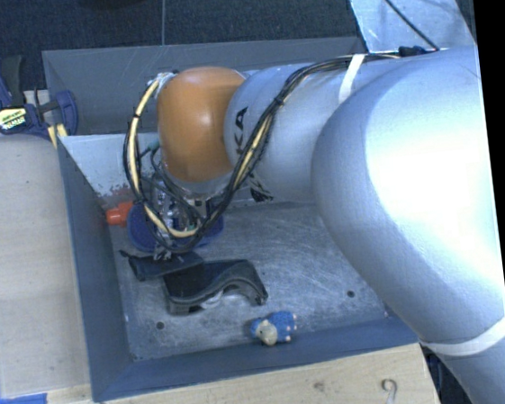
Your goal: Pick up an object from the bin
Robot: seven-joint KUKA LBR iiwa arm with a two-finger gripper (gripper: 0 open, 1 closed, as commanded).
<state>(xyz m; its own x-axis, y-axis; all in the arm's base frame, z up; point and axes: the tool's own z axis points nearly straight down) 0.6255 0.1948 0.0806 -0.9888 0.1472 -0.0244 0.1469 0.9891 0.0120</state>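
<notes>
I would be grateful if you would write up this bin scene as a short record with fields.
bin: grey metal bin, a few loose things inside
arm: enters from the right, orange cover at the wrist
gripper: gripper low in the bin's far-left part
nearest things: small orange piece and blue round thing, just left of the gripper
middle of floor: black curved object, below the gripper in the view
near wall: small blue and beige toy, lying alone
held: cannot tell
</notes>
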